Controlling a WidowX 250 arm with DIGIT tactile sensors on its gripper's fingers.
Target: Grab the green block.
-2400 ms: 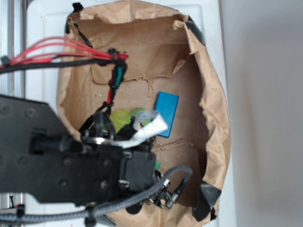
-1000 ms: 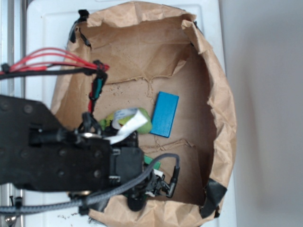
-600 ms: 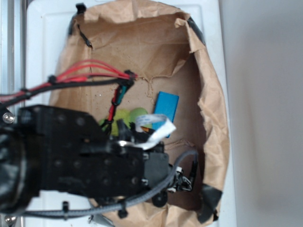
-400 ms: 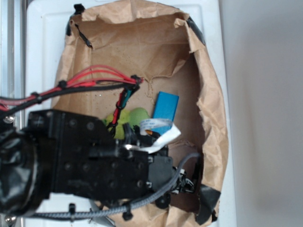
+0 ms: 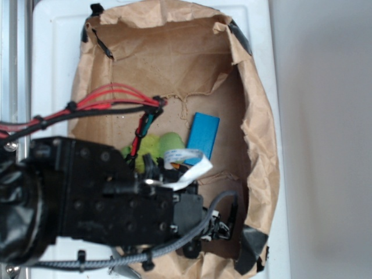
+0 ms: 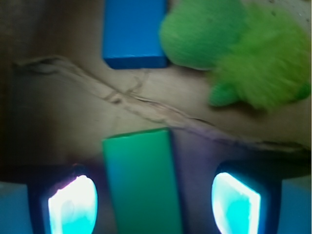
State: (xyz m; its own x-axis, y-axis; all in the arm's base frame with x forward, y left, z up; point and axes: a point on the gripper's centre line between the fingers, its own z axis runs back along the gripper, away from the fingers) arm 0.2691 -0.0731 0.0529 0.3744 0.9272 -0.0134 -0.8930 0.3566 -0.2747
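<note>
wrist view, green block (image 6: 141, 183) between spread gripper (image 6: 153, 202) fingers, untouched

One green block (image 6: 141, 183), a flat dark-green slab, shows in the wrist view. One blue block (image 5: 203, 136) of like shape lies in both views. One fuzzy yellow-green plush toy (image 5: 160, 143) sits beside the blue block; it reads as two rounded lobes but one thing. One brown paper bag (image 5: 258, 125), opened wide, holds all three. Black tape patches on the bag's rim: four can be counted in the exterior view, two at the top and one (image 5: 251, 243) at the lower right being plainest. One robot arm (image 5: 87, 197) carries one hand (image 6: 153, 202) with two fingers (image 6: 73, 202). Red wires (image 5: 99, 96) along the arm: about three, hard to separate.
</note>
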